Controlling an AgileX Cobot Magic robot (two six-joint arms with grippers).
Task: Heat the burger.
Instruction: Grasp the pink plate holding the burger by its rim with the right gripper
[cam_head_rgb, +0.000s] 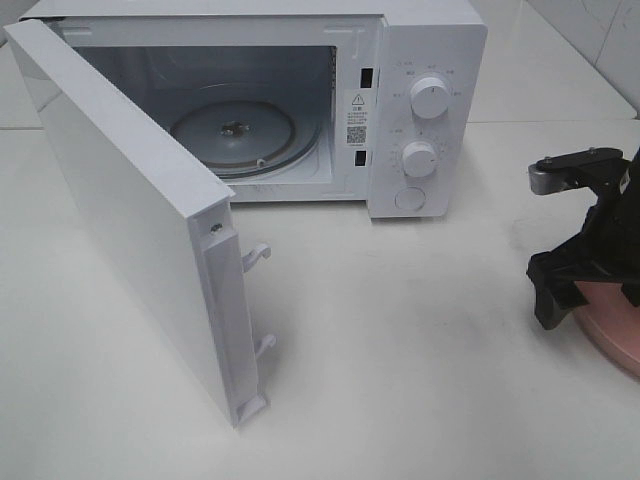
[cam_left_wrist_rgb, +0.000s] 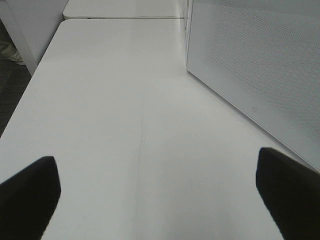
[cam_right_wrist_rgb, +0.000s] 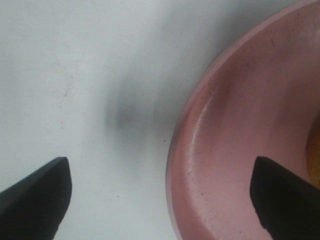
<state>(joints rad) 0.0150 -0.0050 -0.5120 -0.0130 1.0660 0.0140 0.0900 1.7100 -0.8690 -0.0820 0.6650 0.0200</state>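
The white microwave (cam_head_rgb: 420, 110) stands at the back with its door (cam_head_rgb: 130, 220) swung wide open and the glass turntable (cam_head_rgb: 235, 135) bare. At the right edge of the table, my right gripper (cam_head_rgb: 556, 300) hangs over the pink plate (cam_head_rgb: 618, 335). In the right wrist view this gripper (cam_right_wrist_rgb: 160, 200) is open, one finger over the table and the other over the plate (cam_right_wrist_rgb: 235, 150), with the rim between them. Of the burger, only a golden sliver (cam_right_wrist_rgb: 316, 150) shows on the plate, likely its bun. My left gripper (cam_left_wrist_rgb: 157, 200) is open over bare table beside the door's outer face (cam_left_wrist_rgb: 260, 65).
The open door juts toward the table's front left, with its two latch hooks (cam_head_rgb: 258, 255) sticking out. The microwave's two knobs (cam_head_rgb: 430, 98) and round button face front. White table (cam_head_rgb: 420, 380) lies between the door and the plate.
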